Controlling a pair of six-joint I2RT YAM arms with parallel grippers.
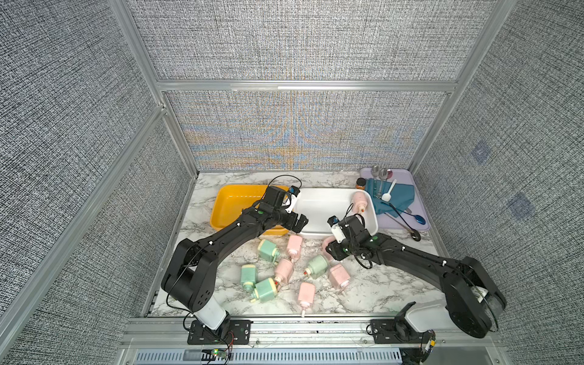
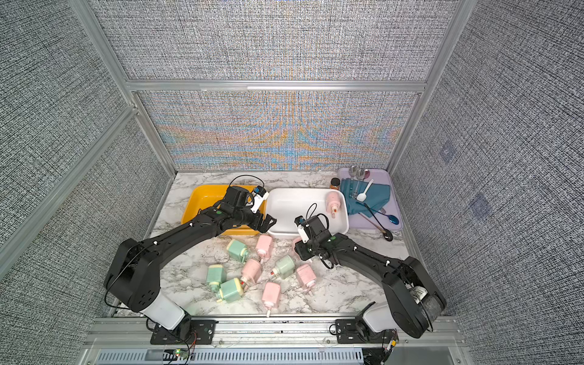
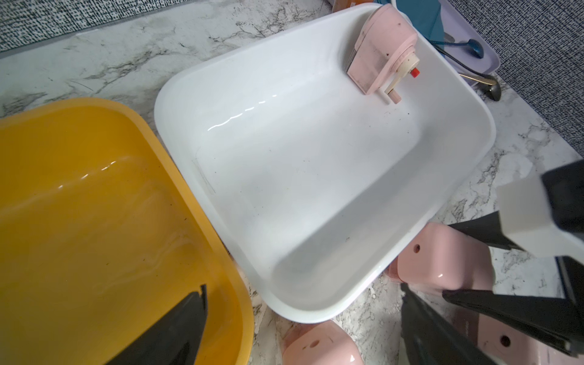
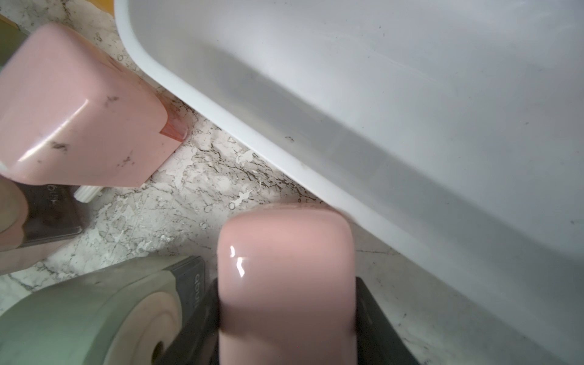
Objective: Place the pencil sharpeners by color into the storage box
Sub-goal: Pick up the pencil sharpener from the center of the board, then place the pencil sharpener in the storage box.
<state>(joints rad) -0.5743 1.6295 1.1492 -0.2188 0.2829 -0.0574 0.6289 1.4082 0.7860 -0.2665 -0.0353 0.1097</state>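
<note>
Nearest, four green sharpeners (image 1: 265, 290) and four pink sharpeners (image 1: 306, 295) lie scattered on the marble table (image 1: 379, 294). Beyond them the right gripper (image 4: 287, 322) is clamped on a fifth pink sharpener (image 4: 286, 252), just beside the white bin's (image 4: 410, 110) near wall. The left gripper (image 1: 300, 222) hangs spread wide, holding nothing, above where the yellow bin (image 1: 227, 205) and white bin meet. A sixth pink sharpener (image 1: 360, 202) lies in the white bin's far right corner.

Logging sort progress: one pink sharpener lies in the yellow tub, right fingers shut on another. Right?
No: the pastel pink plastic pencil sharpener lies in the white plastic tub, per the left wrist view. Right fingers shut on another pink sharpener: correct.
</note>
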